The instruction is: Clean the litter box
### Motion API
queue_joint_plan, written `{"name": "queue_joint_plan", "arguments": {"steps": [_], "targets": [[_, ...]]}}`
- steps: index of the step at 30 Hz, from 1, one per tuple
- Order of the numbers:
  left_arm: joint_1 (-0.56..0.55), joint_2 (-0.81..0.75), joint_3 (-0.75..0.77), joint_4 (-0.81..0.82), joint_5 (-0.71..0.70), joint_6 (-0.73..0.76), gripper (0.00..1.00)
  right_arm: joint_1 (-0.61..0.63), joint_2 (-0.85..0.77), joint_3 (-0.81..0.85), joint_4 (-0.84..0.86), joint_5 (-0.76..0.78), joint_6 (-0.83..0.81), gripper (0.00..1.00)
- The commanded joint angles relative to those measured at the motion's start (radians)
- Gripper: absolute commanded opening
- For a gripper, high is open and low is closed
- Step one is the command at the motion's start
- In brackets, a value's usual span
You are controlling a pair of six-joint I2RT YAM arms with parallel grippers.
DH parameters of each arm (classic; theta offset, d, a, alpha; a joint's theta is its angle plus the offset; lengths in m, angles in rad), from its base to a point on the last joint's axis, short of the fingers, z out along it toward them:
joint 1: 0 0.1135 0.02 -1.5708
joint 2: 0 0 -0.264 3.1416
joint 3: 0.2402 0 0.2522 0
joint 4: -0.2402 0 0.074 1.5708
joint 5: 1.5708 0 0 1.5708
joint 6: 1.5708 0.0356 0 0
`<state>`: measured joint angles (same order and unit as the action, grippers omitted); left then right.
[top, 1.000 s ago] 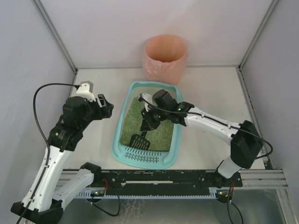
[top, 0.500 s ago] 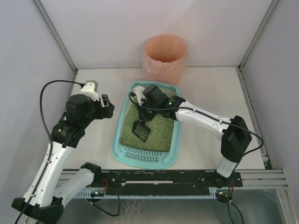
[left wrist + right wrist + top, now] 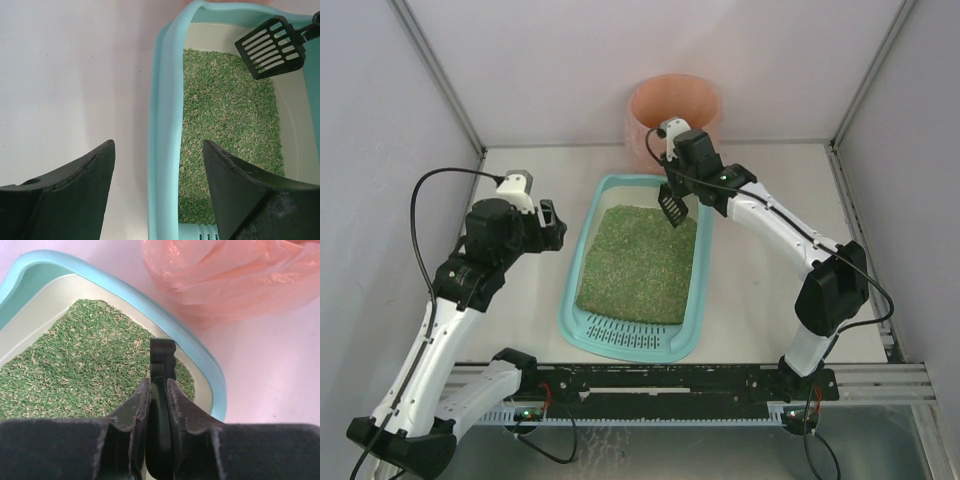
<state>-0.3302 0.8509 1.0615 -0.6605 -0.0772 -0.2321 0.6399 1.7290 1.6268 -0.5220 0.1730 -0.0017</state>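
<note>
My L arm folds up at the elbow, wrist pointing right. L gripper (image 3: 157,155) hangs w/ fingers spread wide, nothing between them. R arm stretches far fwd & left. R gripper (image 3: 159,387) is pinched tight on the scoop (image 3: 672,206) handle, prob. tilted downward.

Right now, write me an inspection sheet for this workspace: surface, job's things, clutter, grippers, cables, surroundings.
Surface: white table, with the tray lying at its middle.
Job's things: litter box holds green granules, grate at the near end; black slotted scoop is lifted over the far end; pink-orange bin stands behind.
Clutter: nothing seen.
Grippers: left gripper open, over the box's left rim, holding nothing; right gripper shut on the scoop's handle.
Cables: black cable loops off the left arm, clear of the box.
Surroundings: pale walls on three sides.
</note>
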Motion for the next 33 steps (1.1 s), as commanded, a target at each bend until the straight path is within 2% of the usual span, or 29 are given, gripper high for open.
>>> {"name": "queue_joint_plan", "arguments": {"steps": [1, 9, 11, 16, 20, 28, 33], "targets": [[0.009, 0.007, -0.006, 0.053, -0.017, 0.02, 0.75, -0.04, -0.075, -0.004, 0.087, -0.157, 0.094, 0.02], [0.012, 0.027, -0.018, 0.081, -0.03, -0.008, 0.77, -0.053, -0.165, -0.151, 0.229, -0.426, 0.256, 0.1], [0.013, 0.03, -0.021, 0.091, -0.03, -0.014, 0.77, -0.047, -0.182, -0.187, 0.245, -0.44, 0.3, 0.11], [0.013, 0.041, -0.013, 0.099, -0.031, -0.016, 0.77, -0.002, -0.205, -0.216, 0.142, -0.239, 0.36, 0.16], [0.013, 0.049, -0.01, 0.097, -0.021, -0.015, 0.77, 0.014, -0.239, -0.255, 0.086, -0.147, 0.4, 0.2], [0.014, 0.055, -0.026, 0.098, -0.016, -0.022, 0.77, 0.027, -0.295, -0.321, 0.03, -0.1, 0.382, 0.34], [0.015, 0.058, -0.023, 0.103, -0.037, -0.027, 0.77, -0.023, -0.356, -0.338, 0.03, -0.05, 0.368, 0.39]]}}
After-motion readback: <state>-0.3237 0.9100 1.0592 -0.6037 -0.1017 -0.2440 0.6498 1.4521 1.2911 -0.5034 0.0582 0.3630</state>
